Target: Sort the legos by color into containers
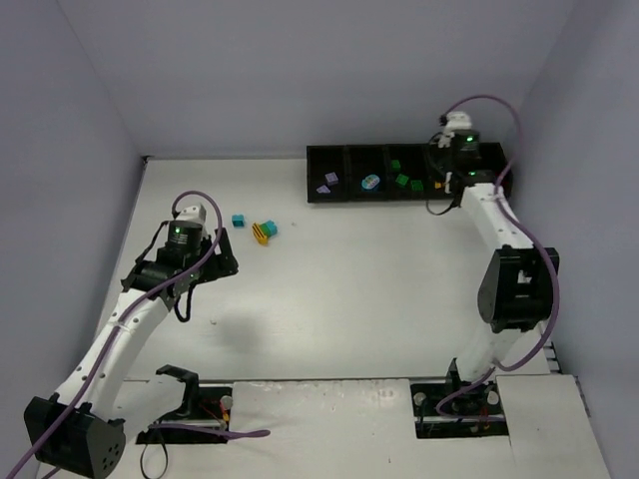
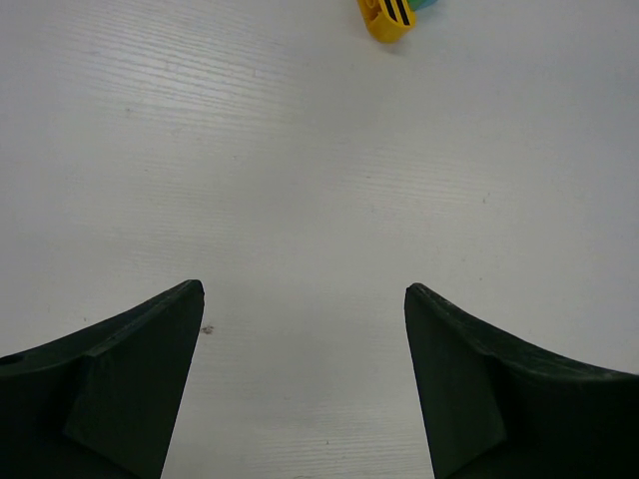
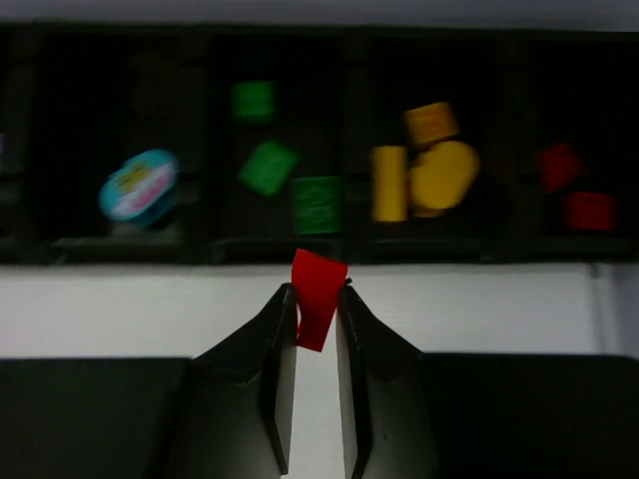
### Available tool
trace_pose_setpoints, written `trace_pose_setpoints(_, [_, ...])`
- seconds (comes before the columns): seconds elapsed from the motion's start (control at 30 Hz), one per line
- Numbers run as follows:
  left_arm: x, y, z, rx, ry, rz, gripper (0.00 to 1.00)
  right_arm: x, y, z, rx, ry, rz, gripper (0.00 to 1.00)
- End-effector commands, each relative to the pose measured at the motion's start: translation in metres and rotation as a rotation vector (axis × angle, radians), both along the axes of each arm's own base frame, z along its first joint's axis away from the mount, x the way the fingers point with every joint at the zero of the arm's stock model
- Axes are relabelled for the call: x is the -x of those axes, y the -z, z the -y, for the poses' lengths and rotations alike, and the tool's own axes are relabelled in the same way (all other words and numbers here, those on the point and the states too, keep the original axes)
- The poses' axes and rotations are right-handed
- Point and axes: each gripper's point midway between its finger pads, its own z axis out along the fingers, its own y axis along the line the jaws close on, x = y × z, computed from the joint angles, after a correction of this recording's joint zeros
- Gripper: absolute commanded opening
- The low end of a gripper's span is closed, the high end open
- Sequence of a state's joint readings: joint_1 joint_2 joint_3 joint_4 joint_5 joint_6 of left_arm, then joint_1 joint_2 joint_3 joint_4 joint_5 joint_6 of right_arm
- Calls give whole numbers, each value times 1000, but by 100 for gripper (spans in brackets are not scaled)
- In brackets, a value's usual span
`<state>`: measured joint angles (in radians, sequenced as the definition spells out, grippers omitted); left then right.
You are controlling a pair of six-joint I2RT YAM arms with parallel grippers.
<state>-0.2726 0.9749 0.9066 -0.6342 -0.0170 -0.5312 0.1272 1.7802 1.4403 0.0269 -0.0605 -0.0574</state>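
Observation:
My right gripper (image 1: 445, 181) (image 3: 317, 297) is shut on a red lego (image 3: 319, 274) and holds it at the near rim of the black container tray (image 1: 344, 200) (image 3: 200, 245), in front of the green and yellow bins. The bins hold lilac legos (image 1: 327, 182), a teal round piece (image 3: 138, 186), green legos (image 3: 268, 167), yellow legos (image 3: 439, 175) and red legos (image 3: 561, 166). My left gripper (image 1: 224, 261) (image 2: 305, 299) is open and empty over bare table. A yellow striped lego (image 1: 263, 234) (image 2: 387, 17) with a teal one (image 1: 272, 228) beside it lies ahead of it. Another teal lego (image 1: 239, 221) lies to their left.
Grey walls close in the table on the left, back and right. The tray stands against the back right. The right arm's links (image 1: 514, 284) rise over the table's right side, with purple cables along both arms.

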Motion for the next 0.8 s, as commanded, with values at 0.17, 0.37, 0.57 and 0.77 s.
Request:
trace_pose_setpoints(0.17, [-22, -21, 10, 57, 8, 87, 75, -32, -42, 166, 59, 364, 101, 0])
trace_pose_setpoints(0.37, [-29, -24, 12, 81, -16, 115, 75, -59, -12, 219, 100, 470, 68, 0])
trace_pose_setpoints(0.57, [-23, -27, 10, 94, -21, 138, 75, -96, 6, 239, 128, 521, 90, 0])
trace_pose_setpoints(0.77, [-20, -20, 5, 87, -54, 130, 75, -130, 26, 245, 118, 507, 111, 18])
